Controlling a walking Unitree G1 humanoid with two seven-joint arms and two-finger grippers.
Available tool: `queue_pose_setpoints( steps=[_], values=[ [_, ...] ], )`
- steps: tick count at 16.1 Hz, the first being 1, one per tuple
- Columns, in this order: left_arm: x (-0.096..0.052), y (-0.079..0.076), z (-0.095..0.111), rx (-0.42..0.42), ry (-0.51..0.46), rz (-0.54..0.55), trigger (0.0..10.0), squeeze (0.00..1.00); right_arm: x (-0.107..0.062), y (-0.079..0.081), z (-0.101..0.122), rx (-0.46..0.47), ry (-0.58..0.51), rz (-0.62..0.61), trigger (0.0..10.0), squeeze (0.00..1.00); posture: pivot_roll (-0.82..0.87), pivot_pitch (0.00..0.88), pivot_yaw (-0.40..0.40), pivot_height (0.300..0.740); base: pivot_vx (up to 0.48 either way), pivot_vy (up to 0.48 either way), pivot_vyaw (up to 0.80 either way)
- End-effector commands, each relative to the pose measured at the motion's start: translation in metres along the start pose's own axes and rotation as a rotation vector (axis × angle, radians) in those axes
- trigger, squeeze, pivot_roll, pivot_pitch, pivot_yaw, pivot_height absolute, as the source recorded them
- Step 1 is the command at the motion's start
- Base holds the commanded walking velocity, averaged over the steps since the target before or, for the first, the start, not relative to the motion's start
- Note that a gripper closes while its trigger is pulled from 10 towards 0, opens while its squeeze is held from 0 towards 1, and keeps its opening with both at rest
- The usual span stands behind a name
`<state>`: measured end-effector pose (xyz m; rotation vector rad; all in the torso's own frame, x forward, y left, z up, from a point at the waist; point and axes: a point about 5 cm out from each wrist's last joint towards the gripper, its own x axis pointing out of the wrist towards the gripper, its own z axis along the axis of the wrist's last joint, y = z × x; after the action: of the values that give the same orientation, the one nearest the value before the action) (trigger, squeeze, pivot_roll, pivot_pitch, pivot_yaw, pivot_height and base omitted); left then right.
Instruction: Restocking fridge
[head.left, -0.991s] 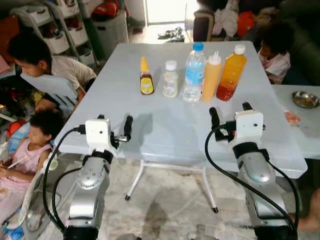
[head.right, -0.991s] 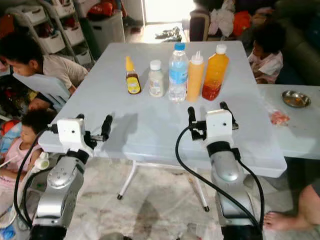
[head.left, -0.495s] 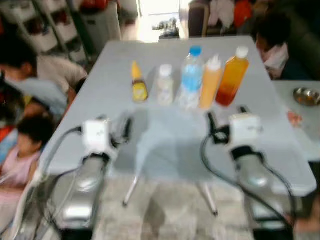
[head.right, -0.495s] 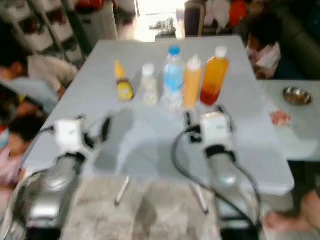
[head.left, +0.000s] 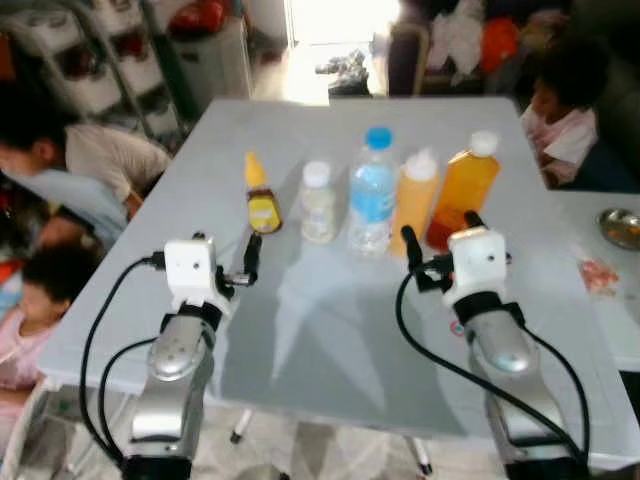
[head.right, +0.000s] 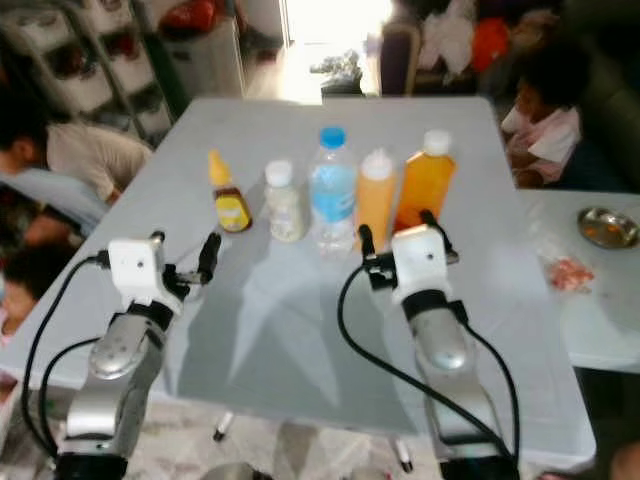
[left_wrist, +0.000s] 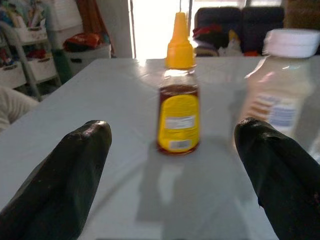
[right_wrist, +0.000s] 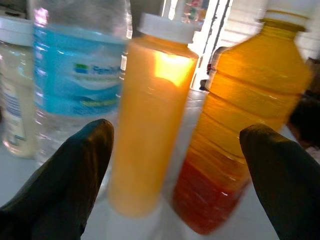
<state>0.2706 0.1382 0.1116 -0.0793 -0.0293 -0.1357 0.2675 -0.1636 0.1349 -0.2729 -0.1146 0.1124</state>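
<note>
Five bottles in a tight row on the tabletop. Right gripper fingers spread, just short of the orange squeeze bottle; left gripper fingers spread, facing the honey bottle. Risk: toppling the water bottle or juice bottle, standing close beside.

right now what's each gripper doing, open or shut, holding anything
Left gripper: open, holding nothing, facing the yellow-capped bottle.
Right gripper: open, holding nothing, facing the orange squeeze bottle.
</note>
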Motion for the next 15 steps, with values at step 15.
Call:
queue_pose_setpoints(
  steps=[15],
  values=[
    [-0.001,0.000,0.002,0.008,-0.002,-0.008,10.0,0.00,0.041,0.028,0.056,-0.022,-0.229,0.189,10.0,0.00,-0.06,0.000,0.066,0.740,0.000,0.000,0.00]
  ],
)
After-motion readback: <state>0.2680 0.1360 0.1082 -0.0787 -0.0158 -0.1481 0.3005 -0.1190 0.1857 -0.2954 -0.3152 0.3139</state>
